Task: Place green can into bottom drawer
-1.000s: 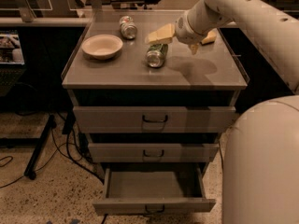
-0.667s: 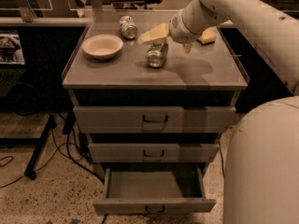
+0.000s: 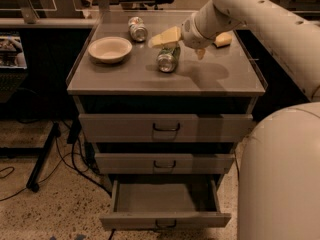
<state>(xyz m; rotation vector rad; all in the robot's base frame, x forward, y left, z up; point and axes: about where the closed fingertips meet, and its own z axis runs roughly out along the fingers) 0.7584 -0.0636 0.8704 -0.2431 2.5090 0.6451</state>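
Observation:
The green can (image 3: 167,59) lies on its side near the middle of the grey cabinet top (image 3: 125,76). My gripper (image 3: 182,46) hangs just above and behind the can. It is open, with one yellowish finger (image 3: 165,36) over the can's far end and the other finger (image 3: 200,53) to the can's right. It holds nothing. The bottom drawer (image 3: 165,219) is pulled out and its grey inside shows nothing in it. The two upper drawers are shut.
A silver-white can (image 3: 137,29) lies at the back of the cabinet top and a cream bowl (image 3: 110,49) sits at the left. A yellow sponge (image 3: 223,39) lies at the back right. My pale arm and base (image 3: 280,179) fill the right side. Cables cross the floor at left.
My gripper has moved a little to the left. The can, bowl and drawers have not moved.

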